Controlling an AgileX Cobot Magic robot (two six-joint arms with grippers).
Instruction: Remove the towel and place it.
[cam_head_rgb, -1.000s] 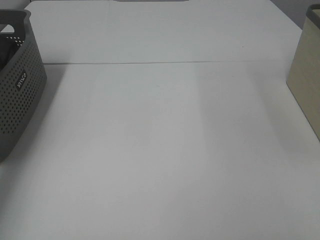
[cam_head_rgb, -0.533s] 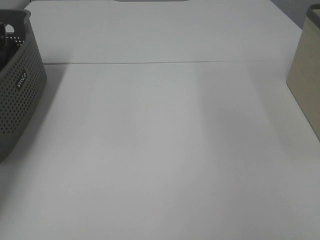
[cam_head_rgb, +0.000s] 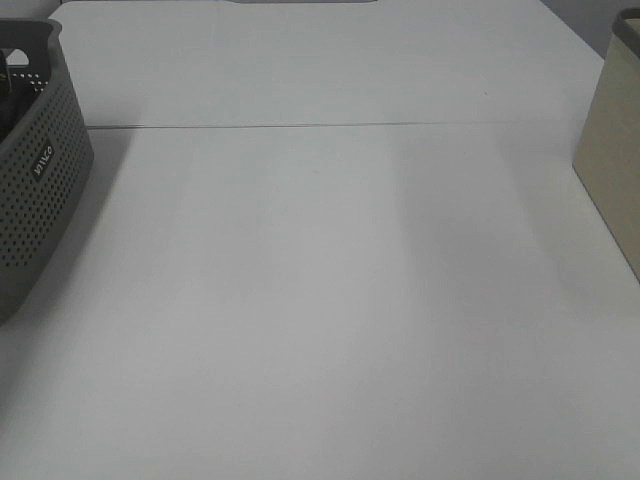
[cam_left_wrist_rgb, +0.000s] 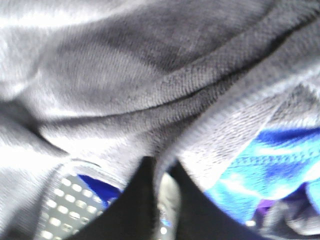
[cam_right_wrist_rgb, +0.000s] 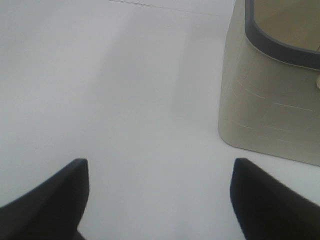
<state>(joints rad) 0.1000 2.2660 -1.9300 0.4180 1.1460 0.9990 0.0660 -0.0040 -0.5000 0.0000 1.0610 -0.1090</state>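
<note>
White desk (cam_head_rgb: 320, 300) fills the high view, with a thin seam running across its far part. A grey perforated basket (cam_head_rgb: 40, 190) sits at the desk's left edge and a beige bin (cam_head_rgb: 612, 170) at its right edge.

At the left wrist, the towel (cam_left_wrist_rgb: 125, 75) lies bunched in dark grey folds inside the basket, over a bright blue cloth (cam_left_wrist_rgb: 260, 170). The left tool (cam_left_wrist_rgb: 159, 167) has its dark fingers drawn together, pinching a hemmed fold of the towel. The basket's holed wall (cam_left_wrist_rgb: 60, 205) shows just beside it.

At the right wrist, the right tool (cam_right_wrist_rgb: 161, 165) hangs over bare desk with its fingers wide apart, gripping nothing, the bin near it.
</note>
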